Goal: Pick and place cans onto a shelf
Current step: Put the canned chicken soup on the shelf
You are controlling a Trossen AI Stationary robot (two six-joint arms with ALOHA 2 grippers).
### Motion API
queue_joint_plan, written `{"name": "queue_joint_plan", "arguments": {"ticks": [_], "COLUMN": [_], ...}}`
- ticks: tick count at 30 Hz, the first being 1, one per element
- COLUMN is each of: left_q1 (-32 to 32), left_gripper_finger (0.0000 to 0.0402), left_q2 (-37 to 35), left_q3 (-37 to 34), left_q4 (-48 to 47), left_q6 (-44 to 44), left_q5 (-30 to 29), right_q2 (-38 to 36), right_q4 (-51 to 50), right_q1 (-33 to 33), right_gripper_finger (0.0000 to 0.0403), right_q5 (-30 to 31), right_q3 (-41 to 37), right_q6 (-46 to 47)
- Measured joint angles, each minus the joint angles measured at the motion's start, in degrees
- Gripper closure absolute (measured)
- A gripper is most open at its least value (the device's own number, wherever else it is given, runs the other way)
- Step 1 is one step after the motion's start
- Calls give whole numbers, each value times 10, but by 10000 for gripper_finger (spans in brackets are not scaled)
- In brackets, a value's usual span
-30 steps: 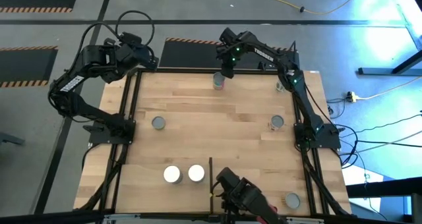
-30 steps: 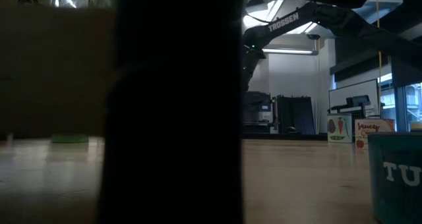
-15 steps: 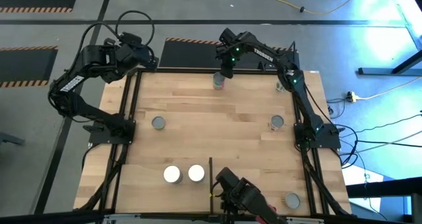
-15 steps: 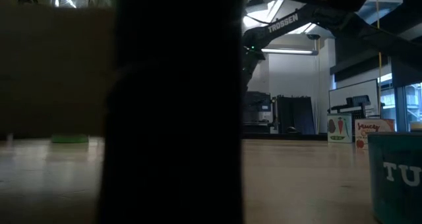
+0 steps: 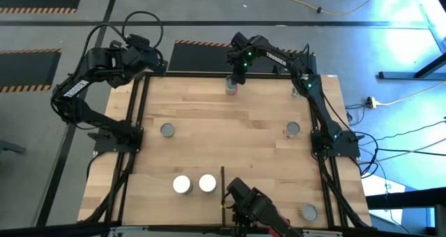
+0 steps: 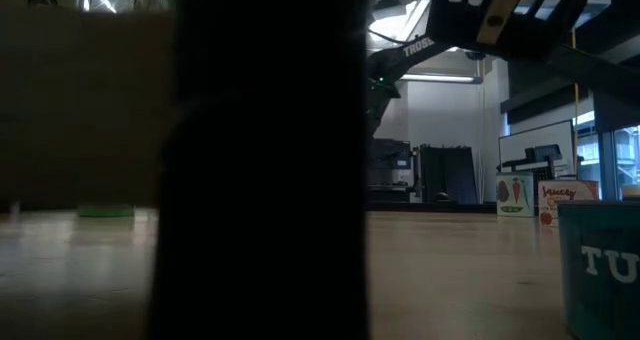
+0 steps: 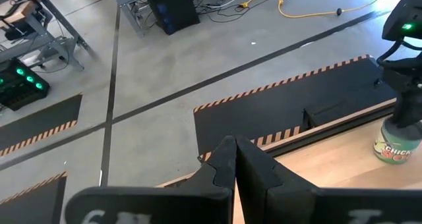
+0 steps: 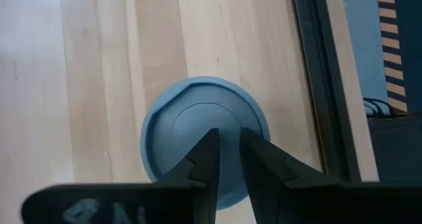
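Several cans stand upright on the table top, a pale wooden board with a black frame. One grey-topped can [image 5: 231,85] stands at the far edge; its round top [image 8: 198,128] fills the right wrist view. My right gripper [image 8: 227,155] hovers over that top, open by a narrow gap that is smaller than the can is wide. My left gripper [image 7: 235,159] is shut on nothing, raised beyond the far left corner. Two white-topped cans [image 5: 182,185] [image 5: 207,183] stand near the front. My right gripper comes at the far can from above, slanting down, with both fingertips [image 8: 210,159] over the can's top and not down its sides. Whether the tips touch the top I cannot tell. The can stands upright on the board.
Other grey-topped cans stand at the left [image 5: 167,130], the right [image 5: 293,129], the far right [image 5: 296,92] and the near right [image 5: 308,212]. A dark device [image 5: 254,208] sits at the front edge. In the low view a broad dark post [image 6: 270,160] blocks the middle, beside a teal can [image 6: 600,270].
My right arm has dipped a little over the far can, and its forearm shows lower in the low view. The can has stayed where it was.
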Motion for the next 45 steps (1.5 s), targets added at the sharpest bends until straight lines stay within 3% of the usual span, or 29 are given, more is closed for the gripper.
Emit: {"name": "queue_joint_plan", "arguments": {"ticks": [9,19,25,45], "left_q1": [0,0,0,0], "left_gripper_finger": [401,401,401,401], "left_q2": [0,0,0,0], "left_q3": [0,0,0,0], "left_q4": [0,0,0,0], "left_q6": [0,0,0,0], "left_q5": [1,44,45,43], "right_q2": [-1,-1,-2,-2], "right_q4": [-1,-8,-37,-44], "right_q1": [2,6,6,6], "right_gripper_finger": [337,337,338,338], "right_q5": [-2,7,82,58], "right_q3": [4,48,49,43], "right_q6": [-2,-3,-30,-48]}}
